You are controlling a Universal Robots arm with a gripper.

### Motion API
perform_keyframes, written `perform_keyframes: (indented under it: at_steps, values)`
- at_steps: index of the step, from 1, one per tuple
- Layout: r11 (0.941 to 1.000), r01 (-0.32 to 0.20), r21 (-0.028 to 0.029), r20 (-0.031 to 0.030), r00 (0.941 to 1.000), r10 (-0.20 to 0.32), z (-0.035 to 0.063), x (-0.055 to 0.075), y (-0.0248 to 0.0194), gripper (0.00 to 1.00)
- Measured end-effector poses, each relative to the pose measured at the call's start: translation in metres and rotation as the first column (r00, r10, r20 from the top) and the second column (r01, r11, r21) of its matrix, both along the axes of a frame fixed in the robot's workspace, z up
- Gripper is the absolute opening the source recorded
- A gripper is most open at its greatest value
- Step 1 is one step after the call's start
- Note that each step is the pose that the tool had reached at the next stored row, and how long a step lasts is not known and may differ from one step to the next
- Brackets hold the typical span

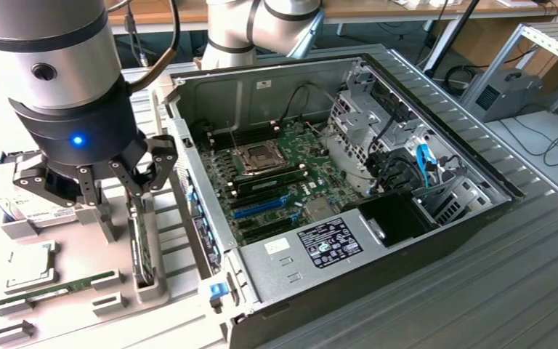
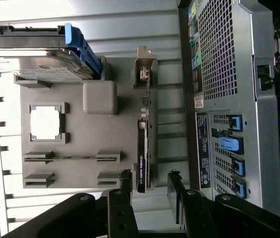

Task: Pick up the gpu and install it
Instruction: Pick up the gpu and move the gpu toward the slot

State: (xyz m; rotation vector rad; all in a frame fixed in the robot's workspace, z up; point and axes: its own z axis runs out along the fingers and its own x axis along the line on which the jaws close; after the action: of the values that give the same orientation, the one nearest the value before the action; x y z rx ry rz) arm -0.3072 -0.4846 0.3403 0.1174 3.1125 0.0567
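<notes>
Presently hovering with gripper (image 2: pixel 149 176) part open and empty, gpu (image 2: pixel 142 148) on edge just beneath: likely light, stiff, fragile; best pinched gently across faces.

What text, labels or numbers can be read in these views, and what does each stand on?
Nothing can be read for certain.
gpu edge: small pale print, too blurred to read.
Hard drive label: blurred.
Case rear stickers: too small to read.
Power supply label: symbols and print too small to read.
</notes>
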Motion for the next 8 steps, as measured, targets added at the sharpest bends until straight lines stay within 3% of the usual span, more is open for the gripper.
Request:
perform_keyframes:
  at_steps: [8]
  values:
    - [1.0, 0.0, 0.0, 0.0, 1.0, 0.0, -0.0018, -0.0005, 0.0, 0.42]
